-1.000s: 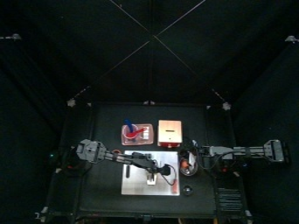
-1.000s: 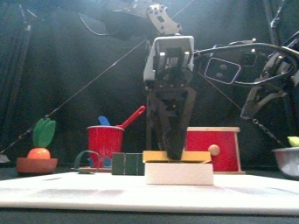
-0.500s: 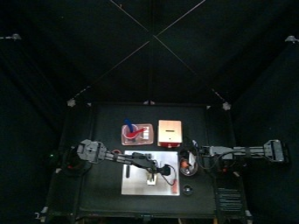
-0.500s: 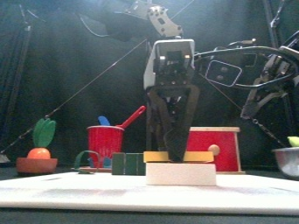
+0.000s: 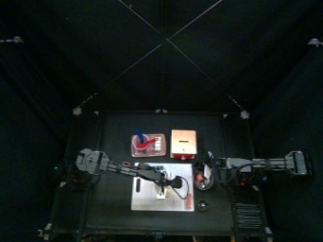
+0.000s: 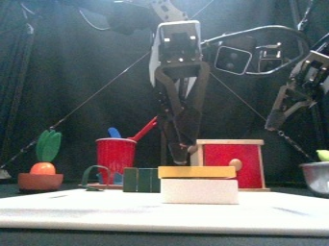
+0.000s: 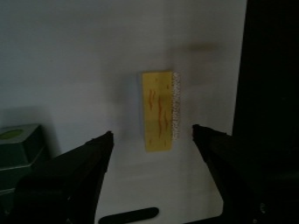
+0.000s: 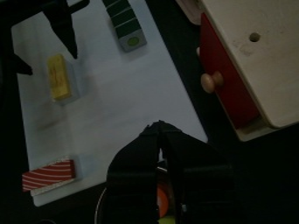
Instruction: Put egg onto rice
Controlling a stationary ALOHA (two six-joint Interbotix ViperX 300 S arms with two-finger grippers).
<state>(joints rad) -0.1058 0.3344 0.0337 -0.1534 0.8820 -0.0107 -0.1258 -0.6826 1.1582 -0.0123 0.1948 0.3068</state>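
The egg (image 6: 197,172), a flat yellow slab, lies on top of the white rice block (image 6: 197,190) on the white board (image 6: 77,207). My left gripper (image 6: 182,154) hangs just above and behind it, open and holding nothing. In the left wrist view the egg (image 7: 159,109) lies between the two spread jaws of the left gripper (image 7: 152,131). My right gripper (image 8: 156,131) is shut and hovers over the board's (image 8: 117,114) right edge, away from the egg (image 8: 58,77).
On the board lie a green block (image 6: 140,179) and a red-and-white piece (image 8: 47,175). Behind stand a red cup (image 6: 117,159) and a red box with a wooden lid (image 6: 233,162). A toy carrot pot (image 6: 42,171) sits far left and a bowl (image 6: 315,177) far right.
My left gripper has opened and risen off the egg, which stays on the rice. The right arm has barely moved.
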